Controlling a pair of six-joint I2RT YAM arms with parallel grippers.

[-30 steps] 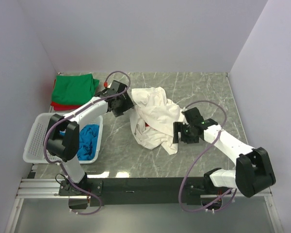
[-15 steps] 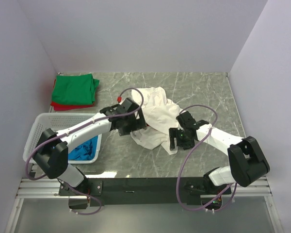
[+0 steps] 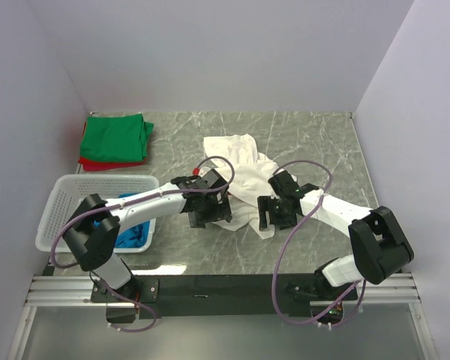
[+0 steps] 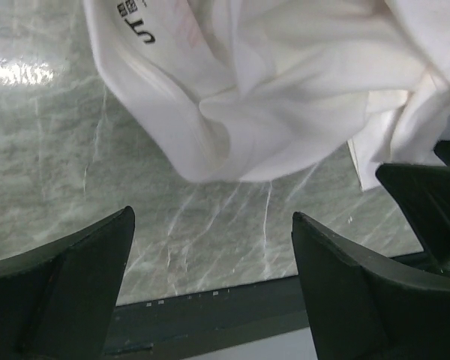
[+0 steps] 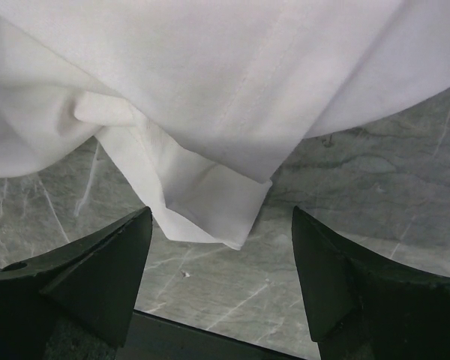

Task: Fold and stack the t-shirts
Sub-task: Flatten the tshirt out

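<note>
Broadly, the grey marbled table (image 3: 315,135) carries everything, and the biggest thing on it is the white shirt (image 3: 244,165), lying crumpled in a loose heap near the middle with a scrap of dark lettering showing on one fold. At the near left stands a white plastic basket (image 3: 60,214), and a blue shirt (image 3: 137,234) is bunched inside it, partly hidden by the left arm. In the far left corner a green shirt (image 3: 116,139) lies folded on top of a red shirt (image 3: 105,165), whose edge peeks out beneath it. The left gripper (image 3: 212,219) sits low at the near-left edge of the white heap, its jaws spread wide with only bare table between them. The right gripper (image 3: 272,217) sits just beside the heap's near-right edge, its jaws equally wide, a folded corner of white cloth lying just beyond their tips, ungripped.
</note>
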